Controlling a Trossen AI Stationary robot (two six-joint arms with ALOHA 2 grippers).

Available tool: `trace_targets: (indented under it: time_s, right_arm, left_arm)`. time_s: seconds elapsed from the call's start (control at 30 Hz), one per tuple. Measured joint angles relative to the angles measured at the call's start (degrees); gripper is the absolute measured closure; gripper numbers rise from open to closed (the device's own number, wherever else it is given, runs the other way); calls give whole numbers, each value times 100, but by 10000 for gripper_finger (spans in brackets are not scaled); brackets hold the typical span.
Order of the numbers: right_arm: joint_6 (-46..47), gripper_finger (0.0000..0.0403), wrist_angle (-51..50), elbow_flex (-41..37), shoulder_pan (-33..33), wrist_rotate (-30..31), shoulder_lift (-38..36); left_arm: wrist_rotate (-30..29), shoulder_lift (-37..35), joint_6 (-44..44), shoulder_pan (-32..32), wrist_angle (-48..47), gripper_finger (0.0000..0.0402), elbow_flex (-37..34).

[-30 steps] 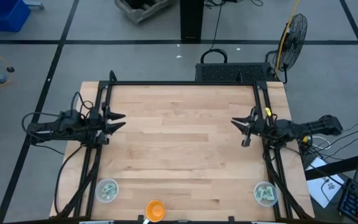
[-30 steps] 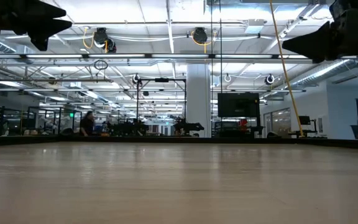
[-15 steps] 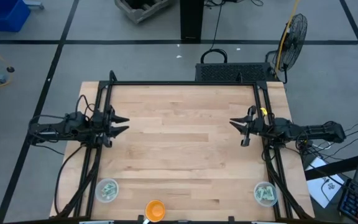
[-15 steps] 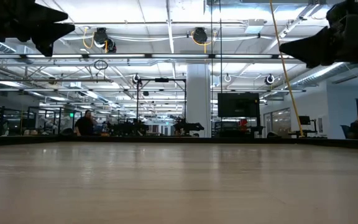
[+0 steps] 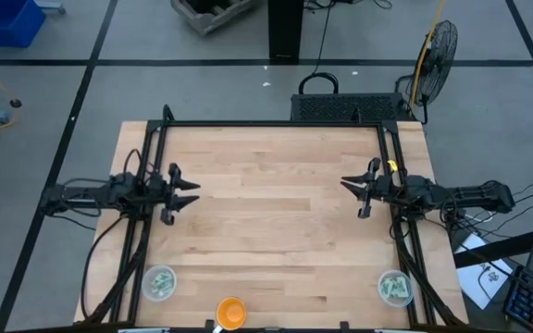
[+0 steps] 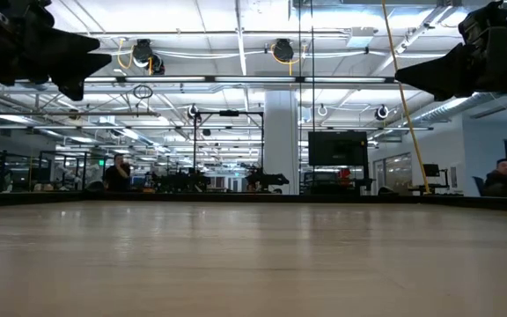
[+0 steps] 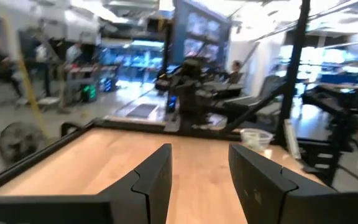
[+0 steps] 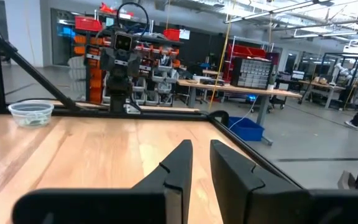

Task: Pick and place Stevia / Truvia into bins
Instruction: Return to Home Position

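Holds the left gripper (image 5: 185, 191) above the table's (image 5: 266, 231) left side, fingers spread, gripping nothing. Mirrors it with the right gripper (image 5: 350, 192), nearly closed but likewise empty (job looks finished, so no reason to reach). Has the sachets (image 5: 161, 284) lying in the left cup (image 5: 147, 283) and right cup (image 5: 382, 288), either side of the orange bowl (image 5: 230, 311).

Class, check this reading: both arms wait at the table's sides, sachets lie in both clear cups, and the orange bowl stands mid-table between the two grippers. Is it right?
No. The high view shows the orange bowl at the edge of the table, between the left cup and right cup, not mid-table between the left gripper and right gripper. The rest holds.
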Motion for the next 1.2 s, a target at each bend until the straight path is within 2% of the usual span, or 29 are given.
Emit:
trace_targets:
  time_s: [0.17,0.47,0.63,0.8,1.0,1.2]
  right_arm:
    - [-37,353,0,-4,0,2,0]
    - [-36,353,-219,-7,0,4,-2]
    - [322,353,-630,-7,0,7,-2]
    - [292,353,-822,-9,0,7,-4]
    - [849,353,-1236,-9,0,-7,0]
    - [666,353,-1267,-9,0,-7,-2]
  left_arm:
    - [316,7,128,0,181,238,-98]
    - [192,11,-232,2,-418,238,-98]
    - [125,11,-369,0,-471,238,-98]
    - [123,11,-372,1,-593,238,-96]
    - [123,11,-373,0,-595,238,-94]
    - [123,11,-374,0,-595,238,-94]
